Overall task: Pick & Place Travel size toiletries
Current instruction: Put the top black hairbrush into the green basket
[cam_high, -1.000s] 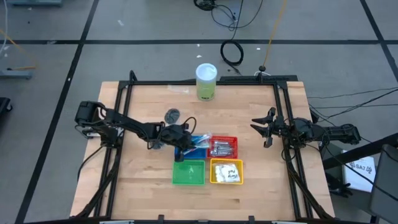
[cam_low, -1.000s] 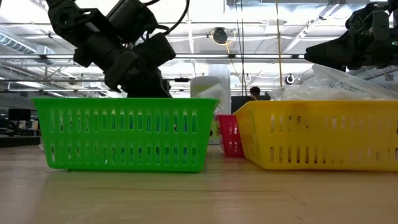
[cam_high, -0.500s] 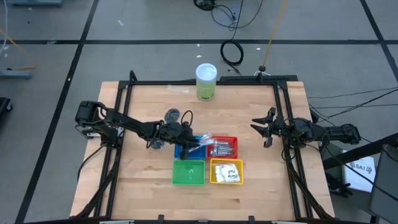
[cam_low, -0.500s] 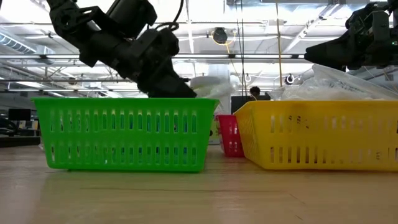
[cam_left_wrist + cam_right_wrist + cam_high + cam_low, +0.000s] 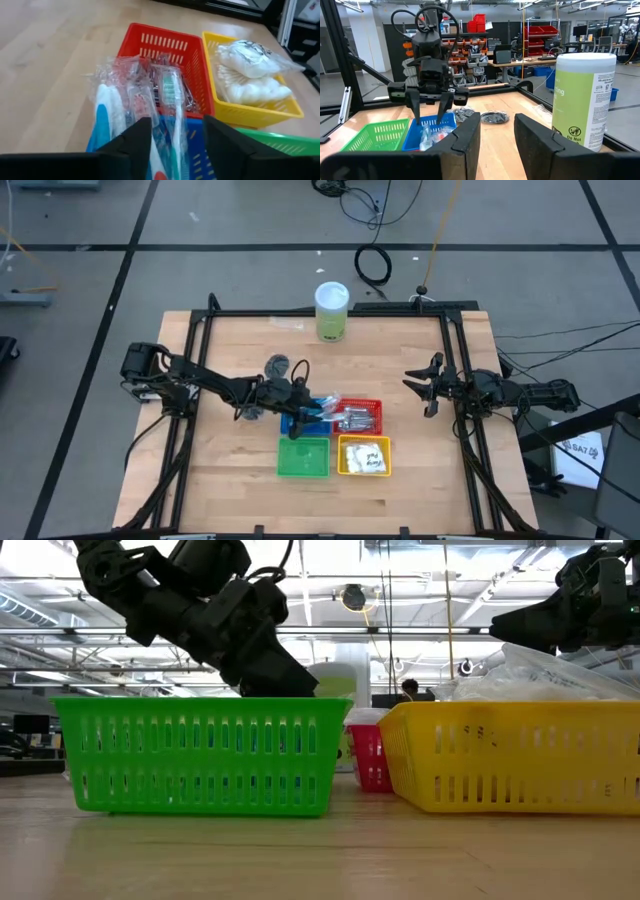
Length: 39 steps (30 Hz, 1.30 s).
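My left gripper (image 5: 305, 412) hangs open over the blue basket (image 5: 298, 422), its fingers slanting down toward the table's right. Below and ahead of it lie several clear-wrapped blue-white sticks (image 5: 130, 95) in that basket, their far ends reaching the red basket's rim (image 5: 160, 37). One wrapped stick (image 5: 176, 107) runs under the gap between the fingers. Silver tubes (image 5: 355, 418) fill the red basket. White sachets (image 5: 250, 75) lie in the yellow basket (image 5: 364, 456). Dark grey puffs (image 5: 277, 366) rest on the table. My right gripper (image 5: 422, 390) waits open at the right edge.
An empty green basket (image 5: 303, 458) stands just on the near side of the blue one. A tall green cylinder with a white lid (image 5: 332, 310) stands at the far edge. Black frame rails (image 5: 200, 360) run along the table's sides. Bare wood lies near left and far right.
My left gripper has tipped from pointing steeply down toward level and has rolled, staying over the blue basket. The clear-wrapped pack that showed beside its fingers in the low view has come down onto the red basket's rim.
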### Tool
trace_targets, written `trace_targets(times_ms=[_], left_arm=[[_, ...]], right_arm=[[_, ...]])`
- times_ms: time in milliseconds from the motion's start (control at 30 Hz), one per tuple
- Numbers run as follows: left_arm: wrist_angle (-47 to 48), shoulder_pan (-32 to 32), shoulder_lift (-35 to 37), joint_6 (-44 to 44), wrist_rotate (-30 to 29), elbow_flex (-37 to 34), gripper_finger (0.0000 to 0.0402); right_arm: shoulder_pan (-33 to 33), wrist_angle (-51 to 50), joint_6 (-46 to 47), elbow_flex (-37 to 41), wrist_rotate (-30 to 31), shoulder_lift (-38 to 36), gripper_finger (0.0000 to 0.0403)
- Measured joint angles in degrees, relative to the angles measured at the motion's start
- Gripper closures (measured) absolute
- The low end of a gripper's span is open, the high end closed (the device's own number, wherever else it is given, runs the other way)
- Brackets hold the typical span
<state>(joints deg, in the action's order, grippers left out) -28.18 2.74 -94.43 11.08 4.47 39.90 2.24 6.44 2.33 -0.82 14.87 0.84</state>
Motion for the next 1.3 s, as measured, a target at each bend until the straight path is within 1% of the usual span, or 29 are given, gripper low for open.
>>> trace_targets(times_ms=[133,233,400,533,600,767,867,933,1000,1167,1233,1300], left_arm=[[-0.2,0.0,0.9,-4.5,0.3,0.0,0.0196],[-0.7,0.0,3.5,-5.2,0.4,0.0,0.018],[-0.9,-0.5,8.6,-4.3,0.0,0.0,0.0177],[-6.0,-0.5,8.9,-4.5,-0.2,0.0,0.0176],[-6.5,-0.4,9.0,-5.2,-3.2,0.0,0.0176],[-1.3,-2.4,11.3,-4.7,-20.5,0.1,0.0176],[8.6,-5.1,13.5,-0.6,-26.6,0.0,0.0176],[14.2,-7.4,13.9,3.5,-28.7,0.1,0.0176],[20.9,-10.3,14.0,9.5,-30.5,0.1,0.0176],[36.5,-17.5,13.0,30.0,-30.4,0.0,0.0176],[40.2,-19.3,13.1,34.3,-30.1,0.0,0.0176],[42.8,-20.2,13.1,35.1,-30.0,0.0,0.0176]], right_arm=[[0.0,0.0,0.0,0.0,0.0,0.0,0.0293],[0.0,0.0,0.0,0.0,0.0,0.0,0.0293],[0.0,0.0,0.0,0.0,0.0,0.0,0.0293],[0.0,0.0,0.0,0.0,0.0,0.0,0.0293],[0.0,0.0,0.0,0.0,0.0,0.0,0.0293],[0.0,0.0,0.0,0.0,0.0,0.0,0.0293],[0.0,0.0,0.0,0.0,0.0,0.0,0.0293],[0.0,0.0,0.0,0.0,0.0,0.0,0.0293],[0.0,0.0,0.0,0.0,0.0,0.0,0.0293],[0.0,0.0,0.0,0.0,0.0,0.0,0.0293],[0.0,0.0,0.0,0.0,0.0,0.0,0.0293],[0.0,0.0,0.0,0.0,0.0,0.0,0.0293]])
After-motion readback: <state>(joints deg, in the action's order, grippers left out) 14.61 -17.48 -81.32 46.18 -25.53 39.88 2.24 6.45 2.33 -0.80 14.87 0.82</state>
